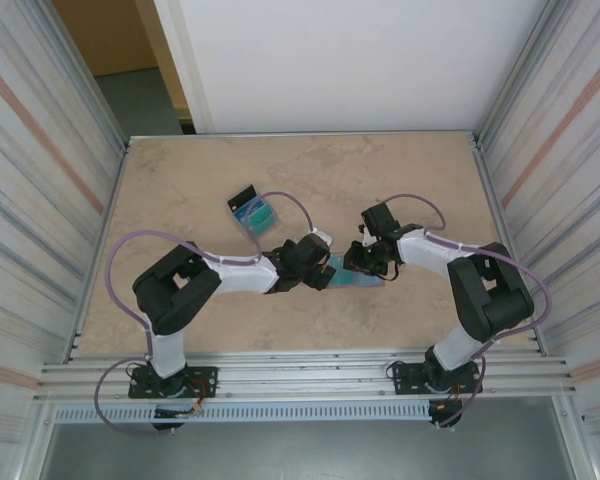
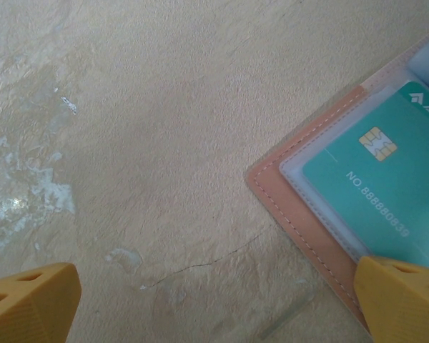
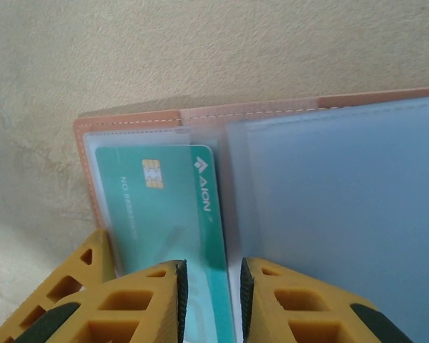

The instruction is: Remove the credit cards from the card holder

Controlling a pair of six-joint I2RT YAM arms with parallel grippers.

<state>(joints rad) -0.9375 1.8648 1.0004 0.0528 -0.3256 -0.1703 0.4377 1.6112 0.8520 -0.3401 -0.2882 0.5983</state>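
Observation:
The salmon-pink card holder [image 1: 360, 277] lies open and flat on the table between my two grippers. A teal credit card [image 3: 164, 207] with a gold chip sits in its clear left pocket [image 2: 386, 186]. My right gripper [image 3: 211, 300] stands over the holder [image 3: 129, 118], its jaws a narrow gap apart astride the card's right edge, clamping nothing that I can see. My left gripper [image 2: 214, 300] is wide open over bare table, and one of its fingers [image 2: 393, 296] rests at the holder's pink border [image 2: 300, 214]. Blue-grey sleeves cover the holder's right half.
A clear case of teal cards [image 1: 254, 212] with a black one [image 1: 242, 196] lies on the table behind the left arm. Striped fabric curtains [image 1: 40, 200] flank both sides of the tan tabletop [image 1: 420, 180]. A metal rail [image 1: 300, 375] runs along the near edge.

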